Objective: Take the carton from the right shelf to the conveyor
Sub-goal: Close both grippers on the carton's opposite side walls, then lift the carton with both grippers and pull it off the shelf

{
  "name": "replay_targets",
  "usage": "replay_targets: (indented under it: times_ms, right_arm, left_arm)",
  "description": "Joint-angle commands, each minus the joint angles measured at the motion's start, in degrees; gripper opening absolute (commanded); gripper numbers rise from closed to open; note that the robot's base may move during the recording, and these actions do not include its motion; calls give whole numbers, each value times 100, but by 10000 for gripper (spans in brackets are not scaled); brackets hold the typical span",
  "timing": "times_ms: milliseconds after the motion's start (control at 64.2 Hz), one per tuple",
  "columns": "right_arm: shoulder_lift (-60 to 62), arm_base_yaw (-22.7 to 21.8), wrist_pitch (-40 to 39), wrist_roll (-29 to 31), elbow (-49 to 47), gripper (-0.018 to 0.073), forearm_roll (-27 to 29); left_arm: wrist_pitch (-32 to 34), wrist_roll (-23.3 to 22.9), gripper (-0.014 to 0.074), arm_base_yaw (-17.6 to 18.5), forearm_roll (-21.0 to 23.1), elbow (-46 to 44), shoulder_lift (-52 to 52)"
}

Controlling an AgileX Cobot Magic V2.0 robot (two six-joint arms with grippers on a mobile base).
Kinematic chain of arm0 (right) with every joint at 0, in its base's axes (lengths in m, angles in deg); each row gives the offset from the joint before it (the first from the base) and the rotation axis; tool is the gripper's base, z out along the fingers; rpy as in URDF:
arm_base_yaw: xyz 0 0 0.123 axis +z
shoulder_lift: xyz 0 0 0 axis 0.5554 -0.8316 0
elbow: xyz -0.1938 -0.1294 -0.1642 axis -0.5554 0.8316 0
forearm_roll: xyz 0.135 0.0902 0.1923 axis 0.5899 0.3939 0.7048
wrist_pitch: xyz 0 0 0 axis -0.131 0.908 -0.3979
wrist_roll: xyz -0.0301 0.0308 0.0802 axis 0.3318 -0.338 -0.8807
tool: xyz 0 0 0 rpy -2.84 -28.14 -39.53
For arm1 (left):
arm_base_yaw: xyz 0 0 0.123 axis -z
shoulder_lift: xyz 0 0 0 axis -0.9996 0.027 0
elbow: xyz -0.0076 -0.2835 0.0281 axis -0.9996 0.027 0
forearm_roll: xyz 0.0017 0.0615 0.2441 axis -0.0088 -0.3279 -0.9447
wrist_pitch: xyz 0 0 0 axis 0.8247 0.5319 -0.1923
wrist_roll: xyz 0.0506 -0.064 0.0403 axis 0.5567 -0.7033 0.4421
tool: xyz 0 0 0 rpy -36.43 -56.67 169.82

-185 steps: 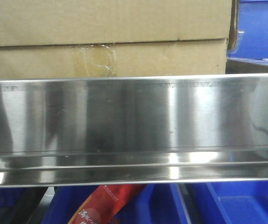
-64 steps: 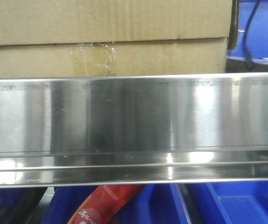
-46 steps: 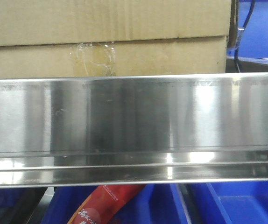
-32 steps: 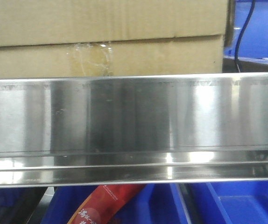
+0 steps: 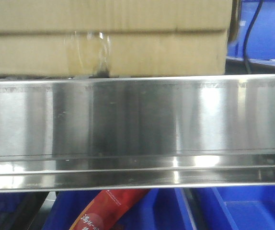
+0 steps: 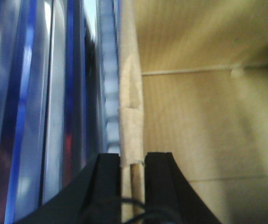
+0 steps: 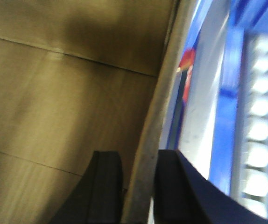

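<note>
The brown carton fills the top of the front view, just above the steel shelf rail, with a thin dark gap under its bottom edge. Neither gripper shows in that view. In the left wrist view my left gripper is shut on the carton's pale edge, one black finger on each side. In the right wrist view my right gripper is shut on the carton's other edge in the same way.
Blue bins and a red packet lie below the steel rail. Another blue bin and a black cable stand at the carton's right. Blue and steel shelf parts run beside each gripper.
The carton has risen: its seam and tape patch sit higher in the front view, and a dark gap now shows under its bottom edge. It has also shifted slightly left.
</note>
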Motion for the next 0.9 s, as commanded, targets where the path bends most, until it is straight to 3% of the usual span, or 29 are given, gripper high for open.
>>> replay_targets:
  times_ms: [0,280,436,717,888]
  right_arm:
    - [510,-11,-115,15,-66,-65,-88]
    - [1564,112,-115,15,122,-65,-136]
    - [2016,344,-115,15,508,-65,-180]
    - [2615,454,-115,15,1617,-65,-180]
    - [2788,454,-115,15,1936,-65,-180]
  left_arm:
    - [132,-49,-15,120,122,-176,-414]
    - [132,-71,-16,830,-103,103,-1276]
    - [132,-382,-16,1251,-300,635,-1712]
    - [132,-523,-16,1772,-310,1375,-2376]
    - [132,-523,-16,1860,-382,1387,-2444]
